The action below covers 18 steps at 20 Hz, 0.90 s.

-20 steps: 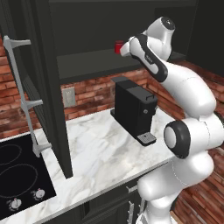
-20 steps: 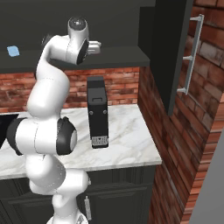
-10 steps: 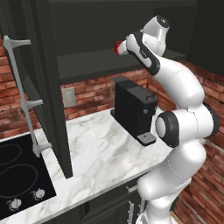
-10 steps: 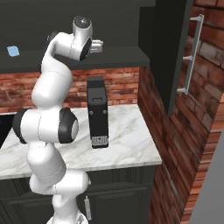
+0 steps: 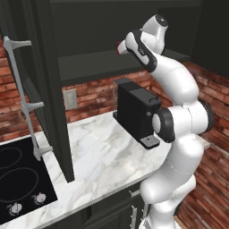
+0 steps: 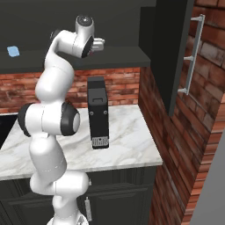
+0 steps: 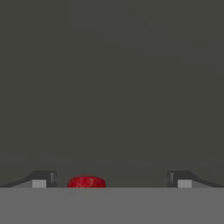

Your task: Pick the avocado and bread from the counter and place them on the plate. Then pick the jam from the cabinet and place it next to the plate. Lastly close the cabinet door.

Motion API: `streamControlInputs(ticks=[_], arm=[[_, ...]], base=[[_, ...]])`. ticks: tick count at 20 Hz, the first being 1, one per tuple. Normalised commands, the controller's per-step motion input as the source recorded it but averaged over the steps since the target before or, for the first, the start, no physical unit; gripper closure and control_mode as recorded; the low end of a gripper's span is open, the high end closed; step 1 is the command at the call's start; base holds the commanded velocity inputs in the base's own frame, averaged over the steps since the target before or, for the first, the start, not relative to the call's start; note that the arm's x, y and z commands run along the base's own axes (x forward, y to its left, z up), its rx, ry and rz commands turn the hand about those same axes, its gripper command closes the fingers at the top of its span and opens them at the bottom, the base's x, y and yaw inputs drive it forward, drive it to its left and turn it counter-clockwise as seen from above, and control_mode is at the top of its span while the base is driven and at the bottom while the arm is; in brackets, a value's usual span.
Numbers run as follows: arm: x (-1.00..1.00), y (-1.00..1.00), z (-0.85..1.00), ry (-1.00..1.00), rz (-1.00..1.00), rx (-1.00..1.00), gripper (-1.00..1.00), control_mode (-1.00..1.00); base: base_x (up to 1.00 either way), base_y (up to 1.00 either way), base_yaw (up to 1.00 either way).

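Note:
The jam (image 7: 86, 182) is a dark red jar on the shelf of the open cabinet (image 5: 89, 67). In the hand view its top shows low between the two finger tips, left of centre. My gripper (image 7: 111, 180) is open, the jaws standing wide on either side of the jar and not touching it. From the left base view the hand reaches into the cabinet with a bit of the red jam (image 5: 120, 48) at its tip. The cabinet door (image 5: 49, 89) stands open, and so does the right-hand door (image 6: 167, 52). The avocado, bread and plate are out of view.
A black coffee machine (image 5: 136, 112) stands on the marble counter (image 5: 98, 156) right under the arm. A black stove top (image 5: 18, 174) lies at the counter's left end. A small blue thing (image 6: 13, 51) lies on the shelf. A brick wall (image 6: 176, 145) closes the right side.
The arm's upper links have risen and straightened while the hand stays at the shelf by the jam. The jaws remain wide apart.

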Motion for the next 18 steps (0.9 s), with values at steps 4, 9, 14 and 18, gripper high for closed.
streamControlInputs(ticks=[4,9,14,18], arm=[[0.12,0.11,0.00,0.00,0.00,-0.03,-1.00,-1.00],[0.14,0.00,0.00,0.00,0.00,0.00,-1.00,-1.00],[0.22,0.00,0.00,0.00,0.00,0.00,-1.00,-1.00],[0.22,0.00,0.00,0.00,0.00,0.00,-1.00,-1.00]], base=[[0.00,0.00,0.00],[0.00,0.00,0.00],[0.00,0.00,0.00],[0.00,0.00,0.00]])
